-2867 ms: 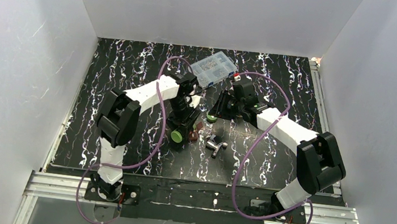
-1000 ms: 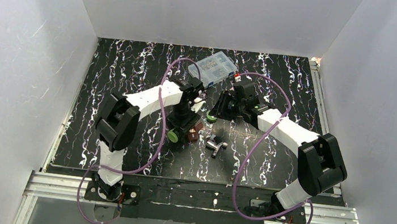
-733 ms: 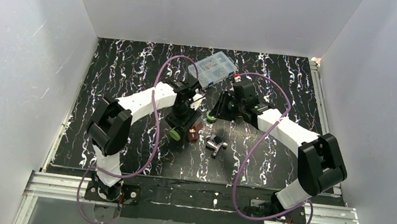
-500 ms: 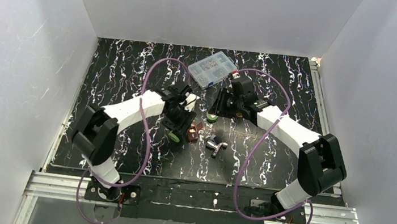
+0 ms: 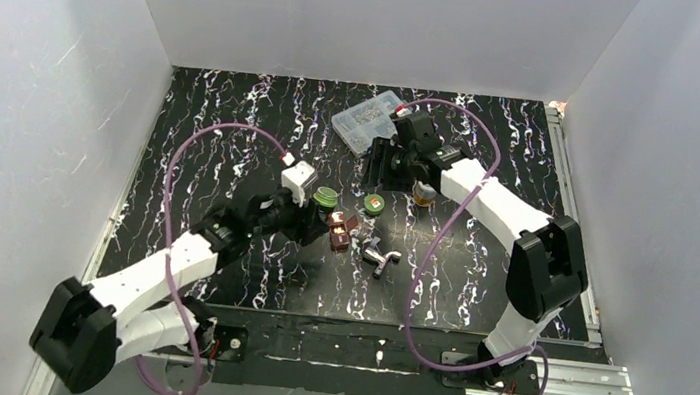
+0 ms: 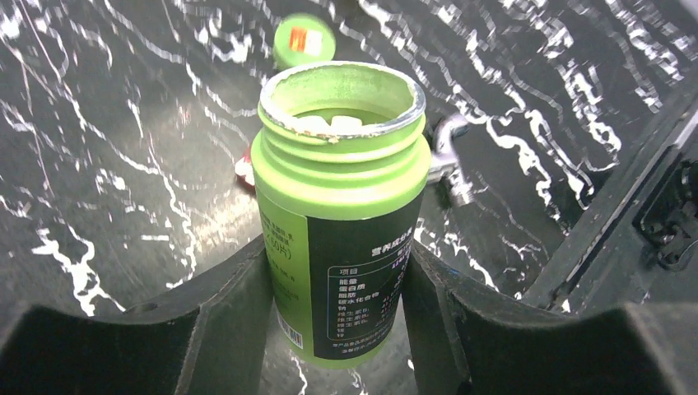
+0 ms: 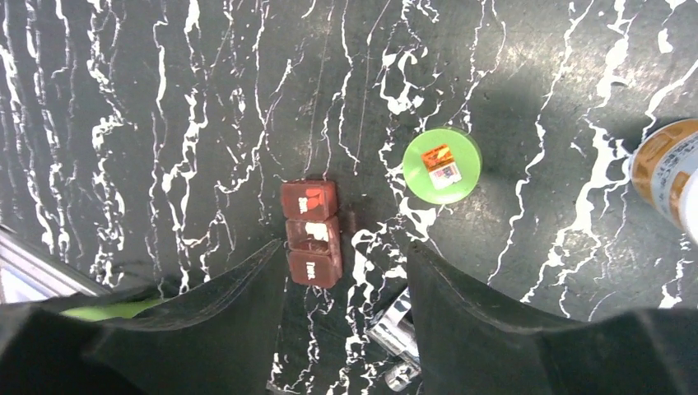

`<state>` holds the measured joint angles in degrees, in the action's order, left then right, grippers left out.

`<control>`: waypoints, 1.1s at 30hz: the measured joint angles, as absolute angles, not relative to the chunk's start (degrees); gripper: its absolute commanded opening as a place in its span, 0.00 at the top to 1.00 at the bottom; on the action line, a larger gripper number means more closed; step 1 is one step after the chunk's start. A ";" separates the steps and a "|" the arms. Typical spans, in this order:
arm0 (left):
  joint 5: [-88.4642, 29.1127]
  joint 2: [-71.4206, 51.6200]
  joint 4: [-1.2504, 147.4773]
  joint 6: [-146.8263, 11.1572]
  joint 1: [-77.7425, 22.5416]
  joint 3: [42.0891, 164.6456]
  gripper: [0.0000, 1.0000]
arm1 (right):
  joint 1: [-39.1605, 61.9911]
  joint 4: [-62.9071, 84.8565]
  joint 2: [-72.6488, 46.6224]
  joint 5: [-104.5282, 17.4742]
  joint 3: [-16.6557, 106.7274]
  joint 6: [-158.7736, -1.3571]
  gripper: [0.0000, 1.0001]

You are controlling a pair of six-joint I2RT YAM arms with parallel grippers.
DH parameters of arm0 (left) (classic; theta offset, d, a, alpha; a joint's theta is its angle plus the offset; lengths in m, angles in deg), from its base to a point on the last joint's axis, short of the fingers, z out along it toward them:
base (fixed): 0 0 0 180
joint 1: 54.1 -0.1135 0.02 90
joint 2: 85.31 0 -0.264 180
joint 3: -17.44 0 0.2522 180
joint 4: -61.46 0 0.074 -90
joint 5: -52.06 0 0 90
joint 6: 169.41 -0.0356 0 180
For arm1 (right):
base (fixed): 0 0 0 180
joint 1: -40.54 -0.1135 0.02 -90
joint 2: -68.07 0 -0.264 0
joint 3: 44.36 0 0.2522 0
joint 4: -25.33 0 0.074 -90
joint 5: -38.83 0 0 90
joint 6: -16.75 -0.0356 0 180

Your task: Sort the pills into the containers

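My left gripper (image 6: 337,255) is shut on the green bottle (image 6: 342,189) with a dark label. The bottle stands upright and uncapped, and white pills (image 6: 329,122) show inside its mouth. In the top view the bottle (image 5: 326,199) sits left of centre, at the tip of my left gripper (image 5: 313,217). Its green cap (image 5: 372,203) lies loose on the table, also seen as the cap (image 7: 442,164) in the right wrist view. My right gripper (image 7: 346,247) hangs open and empty above the table, behind the cap, near the amber bottle (image 5: 422,189).
A brown three-cell pill organizer (image 7: 311,233) lies beside the cap, with a shiny metal part (image 5: 380,257) just in front of it. A clear compartment box (image 5: 368,119) sits at the back. White walls close in the black marbled table (image 5: 234,123).
My right gripper let go of the green cap, which now lies on the table, and drew back toward the far side. My left arm pulled back to the near left with the bottle.
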<state>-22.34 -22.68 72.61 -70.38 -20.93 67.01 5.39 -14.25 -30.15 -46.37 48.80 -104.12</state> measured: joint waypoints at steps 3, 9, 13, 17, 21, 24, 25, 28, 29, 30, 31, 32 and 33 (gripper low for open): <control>-21.49 -28.80 64.50 -71.01 -20.93 61.50 1.00 | 5.08 -17.47 -32.29 -47.22 51.99 -103.05 0.19; -22.32 -39.42 51.80 -74.14 -20.93 53.04 1.00 | 3.81 -23.30 -36.51 -50.06 57.91 -101.48 0.06; -23.65 -43.05 49.20 -77.52 -20.87 52.61 1.00 | 3.20 -25.93 -39.52 -51.59 61.39 -101.02 0.03; -25.23 -45.45 47.82 -80.67 -20.58 52.61 1.00 | 2.92 -27.81 -42.12 -52.80 63.97 -100.30 0.03; -27.87 -45.67 48.02 -82.62 -20.49 52.65 1.00 | 2.94 -29.23 -43.98 -53.69 65.65 -99.77 0.06; -29.55 -45.67 48.69 -83.40 -20.49 52.76 1.00 | 2.94 -29.51 -45.14 -54.06 66.37 -99.60 0.05; -29.90 -45.67 48.96 -83.56 -20.49 52.89 1.00 | 2.94 -29.53 -45.60 -54.11 66.44 -99.56 0.06; -30.74 -45.80 49.48 -83.91 -20.49 53.35 1.00 | 2.94 -30.10 -46.76 -54.26 66.48 -99.53 0.06; -31.13 -45.97 49.48 -83.91 -20.49 53.35 1.00 | 2.94 -30.47 -47.13 -54.26 66.48 -99.53 0.06; -31.33 -46.11 49.55 -83.91 -20.47 53.35 1.00 | 2.94 -30.71 -47.33 -54.26 66.48 -99.53 0.06; -31.57 -46.24 49.50 -83.91 -20.49 53.35 1.00 | 2.94 -30.91 -47.48 -54.26 66.48 -99.53 0.06; -31.76 -46.35 49.48 -83.91 -20.49 53.35 1.00 | 2.94 -31.06 -47.54 -54.28 66.48 -99.53 0.06; -31.94 -46.43 49.50 -83.88 -20.49 53.33 1.00 | 2.94 -31.19 -47.54 -54.28 66.48 -99.53 0.06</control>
